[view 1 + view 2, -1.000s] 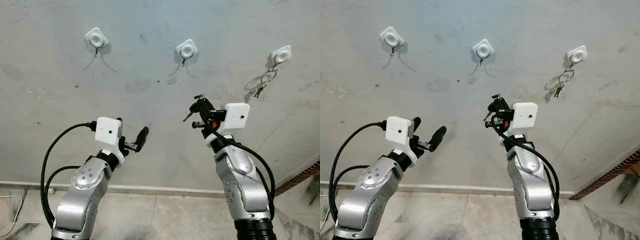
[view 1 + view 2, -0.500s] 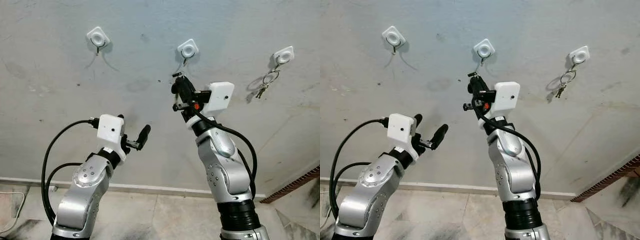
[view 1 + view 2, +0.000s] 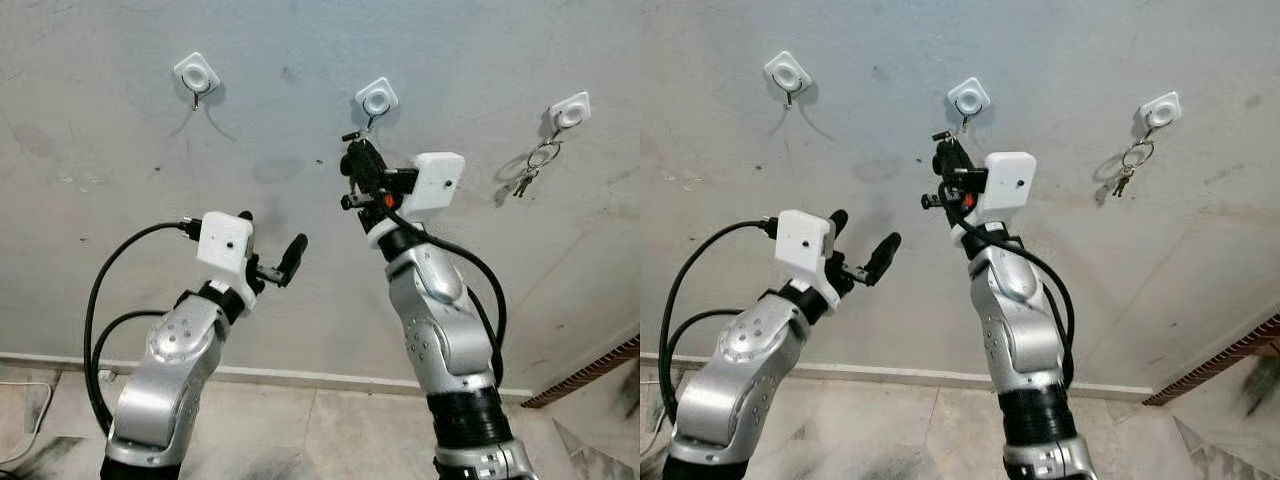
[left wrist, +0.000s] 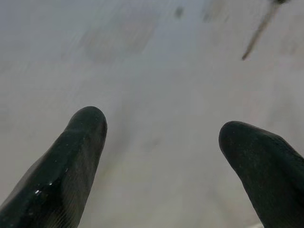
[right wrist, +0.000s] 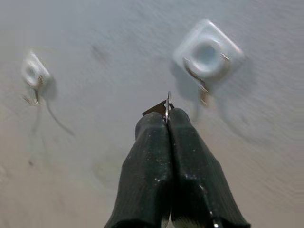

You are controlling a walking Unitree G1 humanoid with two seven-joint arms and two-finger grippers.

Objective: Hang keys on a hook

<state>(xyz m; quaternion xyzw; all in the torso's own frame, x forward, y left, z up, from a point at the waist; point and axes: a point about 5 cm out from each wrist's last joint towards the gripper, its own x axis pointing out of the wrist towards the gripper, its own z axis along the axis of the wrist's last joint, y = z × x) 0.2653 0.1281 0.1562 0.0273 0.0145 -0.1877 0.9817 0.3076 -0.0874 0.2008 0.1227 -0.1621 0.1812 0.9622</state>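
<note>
Right silver arm has risen from the middle right of the frame toward upper centre over the last second; its black two-fingered right gripper (image 3: 352, 165) now sits just below the middle white square wall hook (image 3: 375, 98), near but not touching. The last half second brought only a small climb, so the approach reads as slowing into final alignment. What is left, by my judgement: lift the ring over the metal hook tip and release.

The small metal keys (image 5: 164, 107) are pinched between the right gripper's fingertips, fingers pressed tight together on them. In the right wrist view only a thin silvery sliver and a bit of ring poke out above the pads (too small to count keys or see the ring opening). The bent wire of the middle hook hangs just beside that sliver, slightly up and to the side in that picture.

Left black two-fingered gripper (image 3: 270, 255) is at centre left of the frame, fingers spread apart, holding nothing, pointed at bare grey plaster wall (image 3: 120, 140); it has lifted a little as well.

Upper right of the frame: another white hook (image 3: 568, 110) already carries a hanging key bunch (image 3: 528, 168). Upper left: a third white hook (image 3: 195, 74), bare.
</note>
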